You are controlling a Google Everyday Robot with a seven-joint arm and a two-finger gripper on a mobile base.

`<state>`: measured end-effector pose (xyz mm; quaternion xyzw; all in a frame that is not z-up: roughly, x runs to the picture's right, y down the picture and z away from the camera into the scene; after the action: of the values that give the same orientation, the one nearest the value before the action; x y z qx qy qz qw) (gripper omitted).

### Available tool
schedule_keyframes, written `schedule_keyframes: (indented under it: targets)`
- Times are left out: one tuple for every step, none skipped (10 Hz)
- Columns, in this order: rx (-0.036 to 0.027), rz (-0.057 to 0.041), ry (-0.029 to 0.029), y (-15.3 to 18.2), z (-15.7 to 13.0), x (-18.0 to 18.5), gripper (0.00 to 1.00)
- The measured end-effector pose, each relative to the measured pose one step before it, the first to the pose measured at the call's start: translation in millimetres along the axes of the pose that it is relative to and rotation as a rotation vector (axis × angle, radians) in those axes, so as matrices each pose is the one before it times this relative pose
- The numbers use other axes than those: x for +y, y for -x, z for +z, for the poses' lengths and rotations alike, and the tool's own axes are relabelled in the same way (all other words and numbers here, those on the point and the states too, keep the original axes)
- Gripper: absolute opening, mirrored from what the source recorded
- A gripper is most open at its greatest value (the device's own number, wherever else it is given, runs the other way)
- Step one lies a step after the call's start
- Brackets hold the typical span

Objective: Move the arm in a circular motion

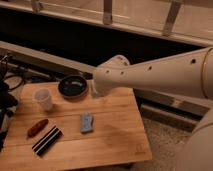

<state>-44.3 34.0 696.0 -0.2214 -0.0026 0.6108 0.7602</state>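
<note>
The thick cream-white arm (160,75) reaches in from the right edge. It hangs above the far side of the wooden table (120,145). Its rounded joint (107,80) ends just right of a black bowl (73,86). Small dark screw holes dot its surface. The gripper shows only in part, just below the joint, beside the bowl's right rim.
On the table are a white cup (44,99), a blue-grey object (86,122), a reddish-brown item (37,127) and a black-and-white striped bar (47,140). Dark gear with cables (6,95) sits at the left edge. A railing (107,12) and a dark ledge run behind.
</note>
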Motion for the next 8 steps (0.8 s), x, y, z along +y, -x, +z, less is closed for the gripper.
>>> schedule_keyframes:
  targets:
    - [-0.00097,-0.00101,-0.00294,-0.04,-0.36,-2.05,0.00]
    - [-0.00080,-0.00757,-0.00609,0.23,0.70,-2.79,0.00]
    - [0.00188,-0.00546,-0.00433,1.88,1.69,2.41,0.00]
    - [0.00257,-0.00898,-0.00928,2.01,1.33,2.75,0.00]
    - [0.00259,-0.00212,-0.00449,-0.37,0.55,0.23,0.00]
    - [0.00074,-0.00065,-0.00755,-0.33,-0.53,-2.77,0.00]
    - [0.00162,-0.01603,-0.00914,1.68,0.61,0.07,0.00]
    - [0.00389,-0.00687,0.00058,0.76,1.47,2.76,0.00]
